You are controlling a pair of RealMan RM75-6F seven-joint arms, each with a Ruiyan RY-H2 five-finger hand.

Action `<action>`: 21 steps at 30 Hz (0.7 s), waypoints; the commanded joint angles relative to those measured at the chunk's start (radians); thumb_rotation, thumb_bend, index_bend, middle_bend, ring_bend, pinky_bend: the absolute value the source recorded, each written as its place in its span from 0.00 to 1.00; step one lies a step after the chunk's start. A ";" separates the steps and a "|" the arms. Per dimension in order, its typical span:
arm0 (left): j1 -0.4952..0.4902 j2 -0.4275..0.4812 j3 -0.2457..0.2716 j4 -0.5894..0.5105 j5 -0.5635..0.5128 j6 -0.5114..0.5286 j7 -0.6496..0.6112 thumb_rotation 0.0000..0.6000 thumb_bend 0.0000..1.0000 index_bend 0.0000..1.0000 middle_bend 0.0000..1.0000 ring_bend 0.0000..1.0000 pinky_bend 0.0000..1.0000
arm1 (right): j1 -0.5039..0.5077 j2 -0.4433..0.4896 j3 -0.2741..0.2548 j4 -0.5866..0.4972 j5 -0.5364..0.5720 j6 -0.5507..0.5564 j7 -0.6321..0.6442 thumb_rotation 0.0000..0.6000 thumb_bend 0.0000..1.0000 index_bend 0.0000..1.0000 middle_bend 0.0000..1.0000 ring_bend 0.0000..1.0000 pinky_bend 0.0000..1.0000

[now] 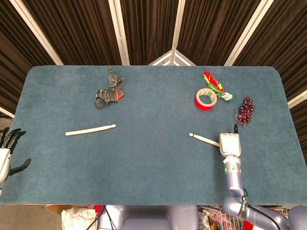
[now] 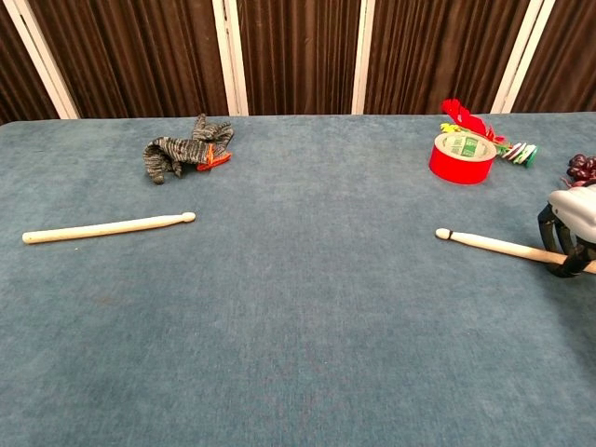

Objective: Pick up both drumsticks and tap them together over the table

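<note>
The right drumstick (image 2: 494,245) is in my right hand (image 2: 568,237): my fingers (image 2: 549,226) curl around its butt end, and its tip points away from them toward the middle of the surface (image 1: 153,158), seemingly a little raised. It is stiff, light wood, smooth and round, so I judge it could twist or slip in a loose hold. Held at the very end it will lever against my fingers; a hold slightly further up the shaft would steady it for tapping.

The left drumstick (image 1: 90,130) lies flat and untouched, well apart from my left hand (image 1: 5,153), which hovers off the surface's edge with fingers spread, holding nothing. I would take that one near its thicker end too, from above.

Beyond my right fingers sit grapes (image 1: 245,110), a red tape roll (image 1: 205,99) and a colourful feather shuttlecock; a striped glove (image 1: 108,92) lies past the left drumstick.
</note>
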State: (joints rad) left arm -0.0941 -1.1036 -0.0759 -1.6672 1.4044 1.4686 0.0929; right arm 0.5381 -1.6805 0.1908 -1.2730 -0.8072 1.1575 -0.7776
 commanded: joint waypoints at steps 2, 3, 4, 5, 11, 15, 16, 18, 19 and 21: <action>0.000 0.000 -0.001 0.000 -0.001 0.000 -0.001 1.00 0.32 0.18 0.11 0.00 0.00 | 0.000 0.001 -0.001 0.002 -0.002 -0.002 0.002 1.00 0.43 0.68 0.61 0.48 0.04; 0.000 0.000 -0.001 0.000 -0.001 0.000 -0.001 1.00 0.32 0.18 0.11 0.00 0.00 | 0.001 0.002 -0.002 0.001 -0.003 -0.006 0.004 1.00 0.43 0.69 0.61 0.48 0.04; 0.000 0.000 -0.001 0.001 -0.001 0.000 -0.001 1.00 0.32 0.18 0.11 0.00 0.00 | 0.001 0.004 -0.004 0.001 -0.007 -0.009 0.008 1.00 0.43 0.69 0.61 0.48 0.04; 0.000 0.000 0.000 0.001 -0.001 -0.001 -0.001 1.00 0.32 0.18 0.11 0.00 0.00 | 0.001 0.006 -0.005 0.001 -0.012 -0.011 0.012 1.00 0.43 0.69 0.61 0.48 0.04; -0.001 -0.002 0.000 0.001 -0.001 -0.002 0.001 1.00 0.32 0.18 0.11 0.00 0.00 | 0.000 0.020 -0.013 -0.002 -0.045 -0.022 0.047 1.00 0.43 0.70 0.61 0.49 0.04; -0.001 -0.002 0.000 0.000 -0.001 -0.002 0.002 1.00 0.32 0.18 0.10 0.00 0.00 | 0.000 0.032 -0.014 -0.010 -0.079 -0.027 0.084 1.00 0.43 0.71 0.61 0.50 0.04; -0.001 -0.002 0.000 -0.001 -0.001 -0.001 0.002 1.00 0.32 0.18 0.10 0.00 0.00 | 0.000 0.036 -0.015 -0.013 -0.089 -0.030 0.097 1.00 0.43 0.71 0.62 0.50 0.04; -0.001 -0.003 0.000 -0.001 0.000 -0.001 0.002 1.00 0.32 0.18 0.10 0.00 0.00 | -0.001 0.043 -0.018 -0.017 -0.109 -0.034 0.120 1.00 0.43 0.72 0.62 0.50 0.04; -0.001 -0.003 0.000 -0.001 0.000 -0.001 0.002 1.00 0.32 0.18 0.10 0.00 0.00 | -0.001 0.046 -0.020 -0.019 -0.117 -0.037 0.128 1.00 0.43 0.72 0.62 0.51 0.04; -0.001 -0.003 0.000 -0.001 0.000 -0.001 0.002 1.00 0.32 0.18 0.10 0.00 0.00 | 0.000 0.052 -0.025 -0.021 -0.134 -0.047 0.147 1.00 0.43 0.73 0.63 0.51 0.04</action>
State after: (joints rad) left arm -0.0948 -1.1064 -0.0756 -1.6684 1.4041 1.4672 0.0952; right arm 0.5377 -1.6347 0.1706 -1.2906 -0.9292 1.1182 -0.6433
